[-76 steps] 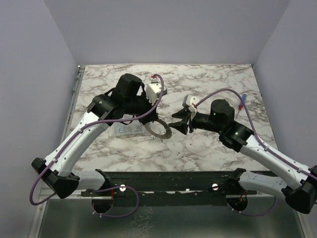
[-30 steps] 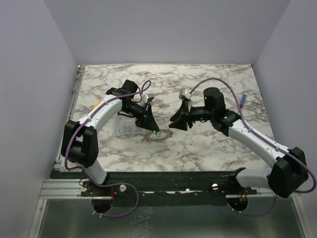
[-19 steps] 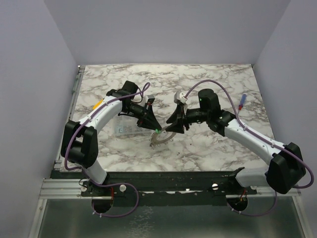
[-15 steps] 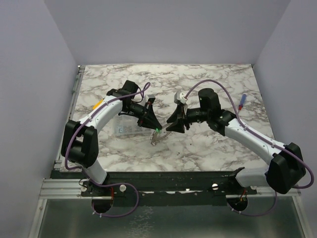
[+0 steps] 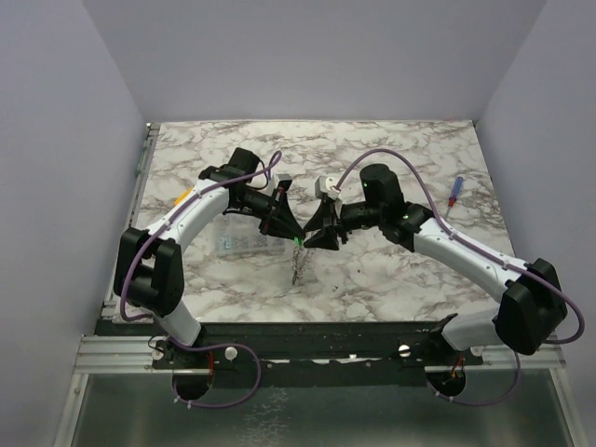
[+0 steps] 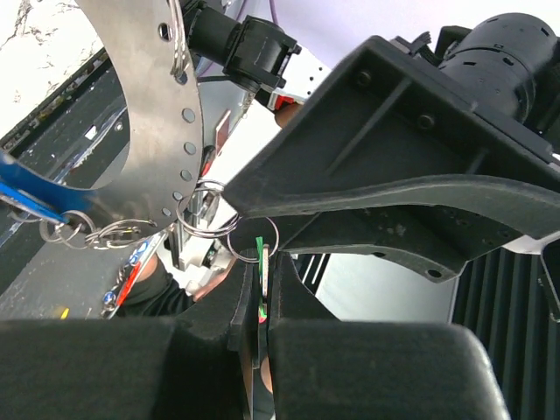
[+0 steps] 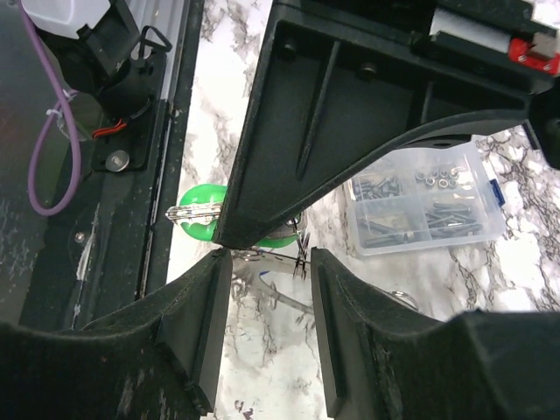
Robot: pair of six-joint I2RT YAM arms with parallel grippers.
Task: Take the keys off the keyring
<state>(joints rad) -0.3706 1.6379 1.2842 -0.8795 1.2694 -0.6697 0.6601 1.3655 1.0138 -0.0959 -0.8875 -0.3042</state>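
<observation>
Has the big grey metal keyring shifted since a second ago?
Yes. The large flat grey metal keyring was held up with its open face showing, right of the clear plastic box; now it hangs edge-on from the green-headed key pinched in the left end effector.

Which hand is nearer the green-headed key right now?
Left. The left hand is clamped on the green-headed key, with the keyring hanging below; the right hand sits open just beside it.

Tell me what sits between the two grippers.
The green-headed key, pinched by the left gripper; the right gripper stands open beside it. Clearest in the top view.
</observation>
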